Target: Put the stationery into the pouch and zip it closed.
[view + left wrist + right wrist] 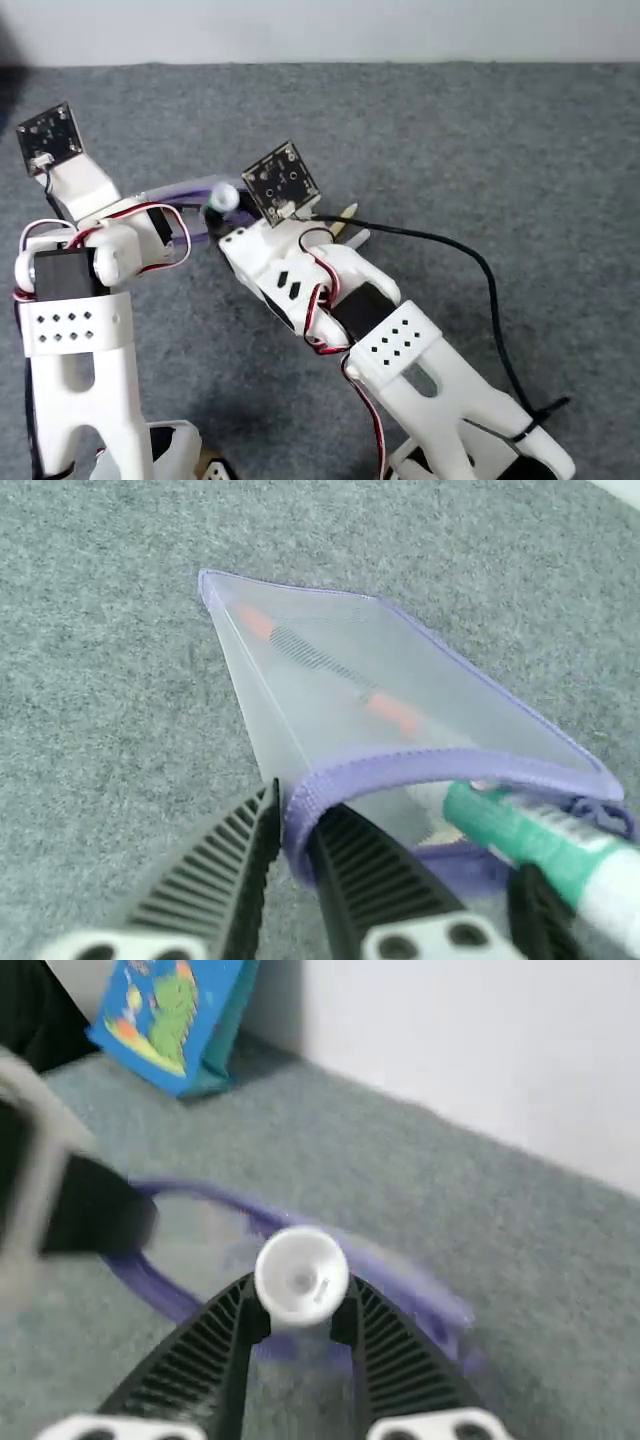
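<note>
Both arms rise from the near edge of the grey worktop [520, 140] and lean in towards its middle. A black cable [487, 275] trails along the right arm [400, 350]. The left gripper [290, 815] is nearly closed, and its black ribbed fingers [240, 850] pinch the purple fabric rim of the clear pouch [400, 680] at its open mouth. That rim is lifted into an arch, while the rest of the pouch slopes away and down to the worktop. A pen [325, 660] with orange ends lies inside, seen through the clear side. The right gripper [300, 1295] is clamped on a marker [300, 1278], its fingers closed against the barrel just below the round white end. In the left wrist view the marker [530, 845] has a green part and a white part, and its green end sits in the pouch mouth just under the arched rim. From above, the pouch [185, 192] lies between the two wrist cameras, left of the middle of the worktop. A small pale pointed thing [347, 212] lies just beyond the right arm; I cannot tell what it is. Farthest off, a blue box [170, 1015] with a green cartoon figure leans at the foot of the white wall [480, 1040].
</note>
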